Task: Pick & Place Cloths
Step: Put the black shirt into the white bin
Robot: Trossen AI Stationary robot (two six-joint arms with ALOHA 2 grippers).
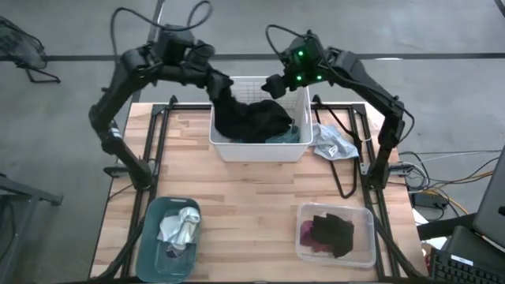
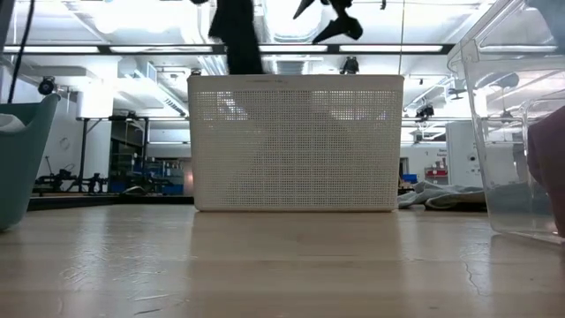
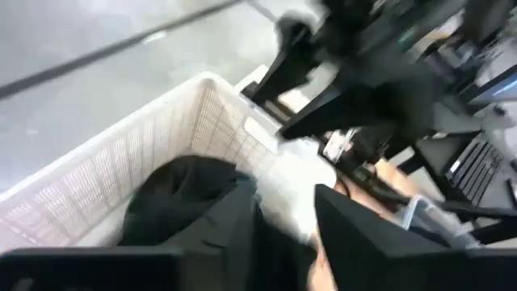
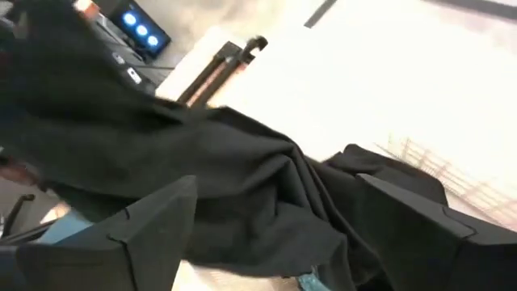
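From above I see the white perforated plastic basket (image 1: 260,148) sitting at the middle of the far edge of the light wooden tabletop (image 1: 252,205), with a large black cloth (image 1: 252,118) heaped in it and a bit of teal-green fabric (image 1: 286,136) peeking out near its right wall. My left hand (image 1: 222,87) is over the basket's far left corner, pinching the black cloth so that a strip of it hangs up from the pile; in the level view that strip (image 2: 237,35) shows above the basket rim, but the hand itself is cut off at the top there. In the left wrist view the dark fingers (image 3: 355,234) are blurred and the cloth (image 3: 194,202) fills the space between them. My right hand (image 1: 275,84) hovers over the far right part of the basket, fingers spread; its wrist view shows both fingers (image 4: 153,226) apart with the black cloth (image 4: 242,186) below them, not gripped. Near the front left corner a teal plastic bin (image 1: 150,237) holds a white-grey cloth (image 1: 180,227). Near the front right corner a clear plastic bin (image 1: 335,256) holds a black cloth over maroon fabric (image 1: 309,234), which it mostly covers. A pale crumpled cloth (image 1: 335,144) lies on the tabletop just right of the basket.
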